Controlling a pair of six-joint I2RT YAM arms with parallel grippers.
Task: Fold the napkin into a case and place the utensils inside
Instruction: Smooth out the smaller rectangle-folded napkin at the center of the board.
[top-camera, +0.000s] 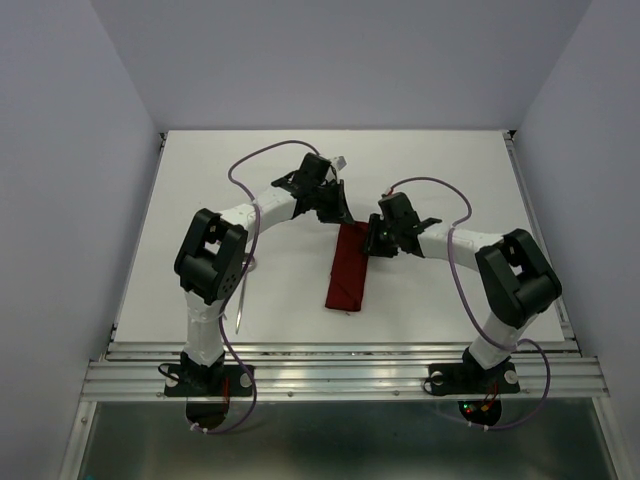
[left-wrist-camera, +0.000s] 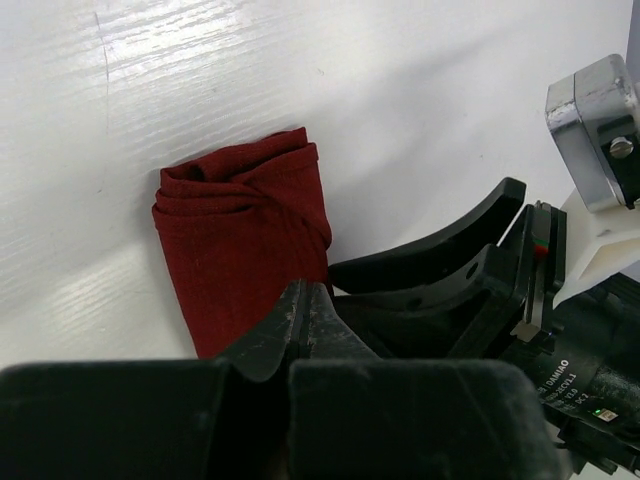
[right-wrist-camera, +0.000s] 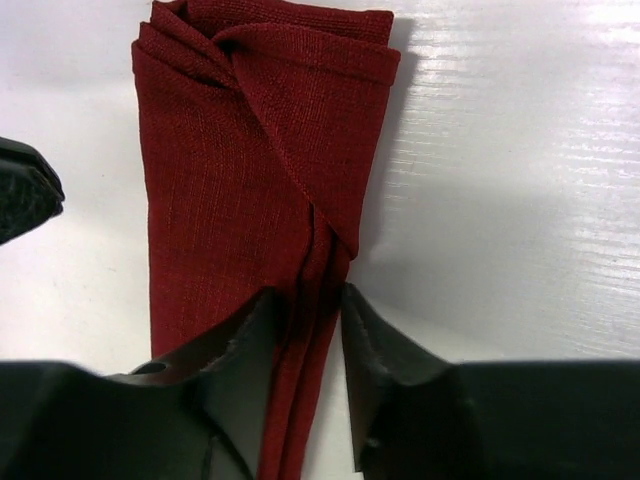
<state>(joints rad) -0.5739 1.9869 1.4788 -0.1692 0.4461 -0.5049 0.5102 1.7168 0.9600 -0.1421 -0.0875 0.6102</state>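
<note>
Two claws on the floppy, light napkin (right-wrist-camera: 220, 180): right gripper (right-wrist-camera: 310, 296) pinches its layered edge, left gripper (left-wrist-camera: 303, 292) looks shut, so I'd grab all layers together.

A: "Does the overhead view show the whole case (top-camera: 347, 272)?"

B: "No. Its upper end is hidden under the left hand (top-camera: 337, 210) and the right hand (top-camera: 373, 243). At lower left, a silver utensil (top-camera: 240, 308) is too thin to identify. In both wrist views the cloth's lower end is lost at the bottom of the frame."
</note>
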